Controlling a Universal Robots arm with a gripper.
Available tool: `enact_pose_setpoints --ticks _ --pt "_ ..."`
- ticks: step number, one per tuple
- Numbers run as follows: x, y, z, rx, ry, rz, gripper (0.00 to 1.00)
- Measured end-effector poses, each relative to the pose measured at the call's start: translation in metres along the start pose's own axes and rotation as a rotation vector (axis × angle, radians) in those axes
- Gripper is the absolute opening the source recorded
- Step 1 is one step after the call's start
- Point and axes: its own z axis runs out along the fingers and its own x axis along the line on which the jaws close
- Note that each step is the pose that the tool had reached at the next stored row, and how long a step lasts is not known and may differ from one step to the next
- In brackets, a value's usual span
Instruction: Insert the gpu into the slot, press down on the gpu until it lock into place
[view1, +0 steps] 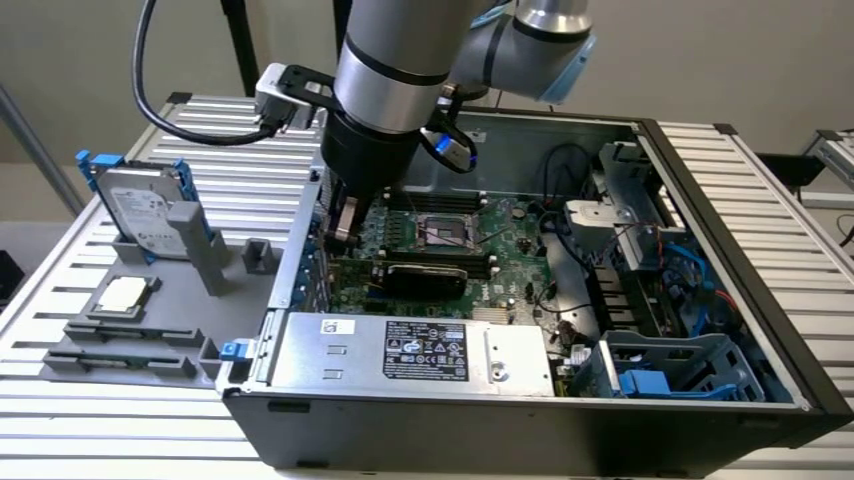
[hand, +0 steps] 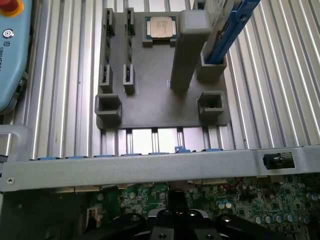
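Black hand (view1: 344, 235) shut, pressing on gpu (view1: 416, 272).

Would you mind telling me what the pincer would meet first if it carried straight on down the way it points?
Most likely the gpu seated on the motherboard: the shut pincer points down by its end, though depth is unclear.
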Motion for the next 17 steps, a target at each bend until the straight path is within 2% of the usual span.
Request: enact_pose_setpoints --ticks 17 --pt "-0.0092 0.0009 -0.0003 -0.0021 0.0057 0.010 0.11"
